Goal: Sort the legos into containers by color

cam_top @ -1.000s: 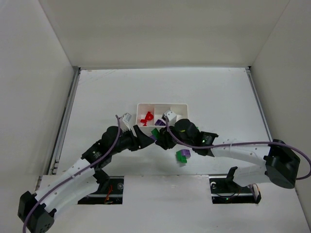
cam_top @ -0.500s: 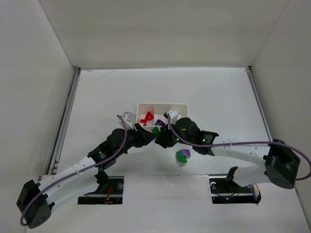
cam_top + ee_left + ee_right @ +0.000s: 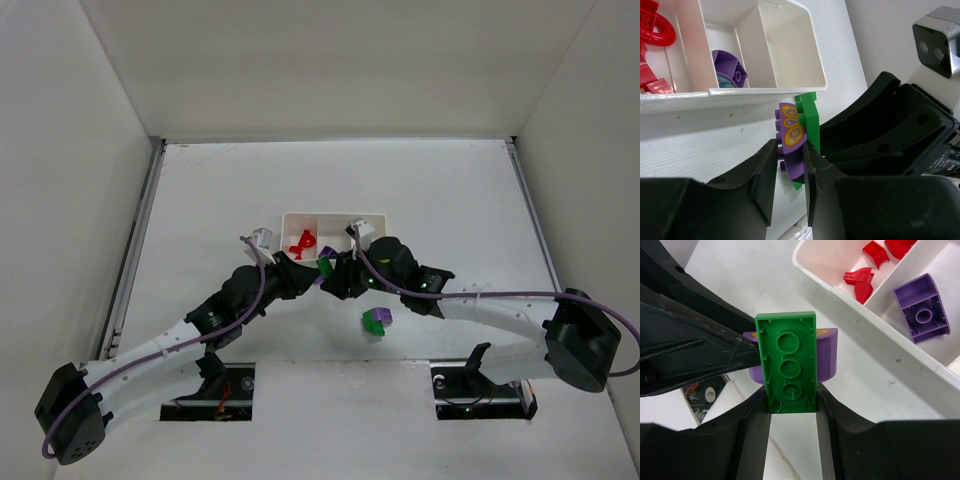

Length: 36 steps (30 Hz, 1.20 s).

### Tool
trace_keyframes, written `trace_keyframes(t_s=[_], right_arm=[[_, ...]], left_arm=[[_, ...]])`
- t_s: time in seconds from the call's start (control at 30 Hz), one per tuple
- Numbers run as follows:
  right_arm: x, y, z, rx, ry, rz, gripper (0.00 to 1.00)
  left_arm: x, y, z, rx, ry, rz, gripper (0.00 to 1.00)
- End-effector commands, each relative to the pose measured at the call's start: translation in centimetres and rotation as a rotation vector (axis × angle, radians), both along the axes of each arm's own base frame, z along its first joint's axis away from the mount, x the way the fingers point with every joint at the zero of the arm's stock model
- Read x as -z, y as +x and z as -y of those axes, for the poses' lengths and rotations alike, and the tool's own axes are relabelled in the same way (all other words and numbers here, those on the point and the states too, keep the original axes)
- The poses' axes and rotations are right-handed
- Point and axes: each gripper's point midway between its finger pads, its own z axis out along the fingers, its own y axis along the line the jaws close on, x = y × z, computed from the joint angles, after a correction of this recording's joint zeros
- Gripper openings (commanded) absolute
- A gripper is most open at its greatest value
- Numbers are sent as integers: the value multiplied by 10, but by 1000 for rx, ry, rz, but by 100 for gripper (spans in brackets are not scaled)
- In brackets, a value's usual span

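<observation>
Just in front of the white tray (image 3: 300, 215) my two grippers meet over a joined pair of legos. My left gripper (image 3: 791, 153) is shut on a purple brick (image 3: 792, 135) with an orange and yellow print. My right gripper (image 3: 792, 401) is shut on the flat green brick (image 3: 790, 360) stuck to that purple brick (image 3: 828, 355). From above, the green brick (image 3: 324, 268) shows between the left gripper (image 3: 312, 278) and the right gripper (image 3: 330, 276). Red legos (image 3: 303, 242) lie in the tray's left compartment, a purple one (image 3: 328, 253) in the middle.
A loose green and purple pair (image 3: 376, 320) lies on the table in front of my right arm. The tray's right compartment (image 3: 785, 45) holds nothing that I can see. The tray's near rim (image 3: 880, 335) runs close beside the held bricks.
My left gripper has come in towards the right one and shut on the purple brick. My left gripper has shifted slightly towards the tray.
</observation>
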Motion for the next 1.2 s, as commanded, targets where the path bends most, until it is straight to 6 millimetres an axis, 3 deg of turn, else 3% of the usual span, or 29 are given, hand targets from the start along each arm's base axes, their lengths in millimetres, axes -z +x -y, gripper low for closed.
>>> trace_keyframes(t_s=[0.0, 0.23, 0.83, 1.17], right_arm=[[-44, -2, -17, -42, 173, 38, 27], [-54, 10, 0, 6, 206, 48, 27], [-79, 20, 30, 43, 310, 51, 27], [-56, 87, 66, 364, 169, 77, 27]], left_arm=[[-25, -3, 14, 43, -82, 70, 15], [-23, -3, 10, 38, -70, 74, 6], [-9, 4, -7, -9, -54, 62, 6], [-38, 2, -1, 8, -94, 104, 7]])
